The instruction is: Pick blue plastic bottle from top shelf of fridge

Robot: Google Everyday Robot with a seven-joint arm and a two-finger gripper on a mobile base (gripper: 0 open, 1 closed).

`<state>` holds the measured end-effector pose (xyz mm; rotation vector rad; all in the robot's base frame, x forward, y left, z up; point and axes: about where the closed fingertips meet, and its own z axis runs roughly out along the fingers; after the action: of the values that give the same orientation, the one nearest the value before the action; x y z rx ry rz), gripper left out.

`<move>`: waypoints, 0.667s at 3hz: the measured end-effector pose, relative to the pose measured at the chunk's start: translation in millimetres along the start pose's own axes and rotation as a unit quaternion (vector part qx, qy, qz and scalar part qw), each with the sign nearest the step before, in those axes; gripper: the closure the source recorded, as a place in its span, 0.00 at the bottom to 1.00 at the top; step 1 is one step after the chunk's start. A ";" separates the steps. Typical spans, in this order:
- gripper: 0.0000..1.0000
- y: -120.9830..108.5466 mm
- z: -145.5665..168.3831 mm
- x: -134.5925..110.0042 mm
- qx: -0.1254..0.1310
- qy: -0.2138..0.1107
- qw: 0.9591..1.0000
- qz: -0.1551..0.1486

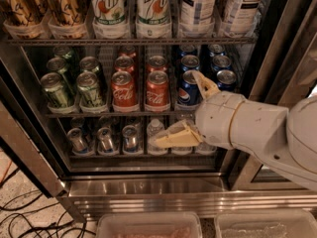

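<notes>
**Approach step: gripper empty, well below the bottle**

The gripper (pixel 173 108) hangs in front of the fridge's (pixel 148 187) lower can racks, fingers spread wide and holding nothing. The blue plastic bottle (pixel 198 9) stands on the top shelf (pixel 129 41), right of the 7up bottles (pixel 131 9). The next move probably calls for rising and lining up with the bottle's body.

The pincer (pixel 174 109) hangs in front of the lower part of the fridge (pixel 148 190), well below the top shelf (pixel 129 41). Its two tan fingers (pixel 176 137) are spread wide. One points left across the lowest rack (pixel 124 155), and the other rises before the Pepsi cans (pixel 188 86). The blue plastic bottle (pixel 198 6) stands on the top shelf, between a twin bottle (pixel 240 4) on its right and two 7up bottles (pixel 108 9) on its left. Coca-Cola cans (pixel 124 90) and green cans (pixel 57 88) fill the middle rack (pixel 124 114).
</notes>
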<state>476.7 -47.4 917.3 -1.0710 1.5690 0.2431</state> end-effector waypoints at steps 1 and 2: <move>0.00 -3.0 0.8 2.9 0.022 0.002 1.000 0.014; 0.00 -5.5 1.8 5.3 0.076 0.001 0.995 0.057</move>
<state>482.4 -52.0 914.3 -0.8648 1.6261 0.1964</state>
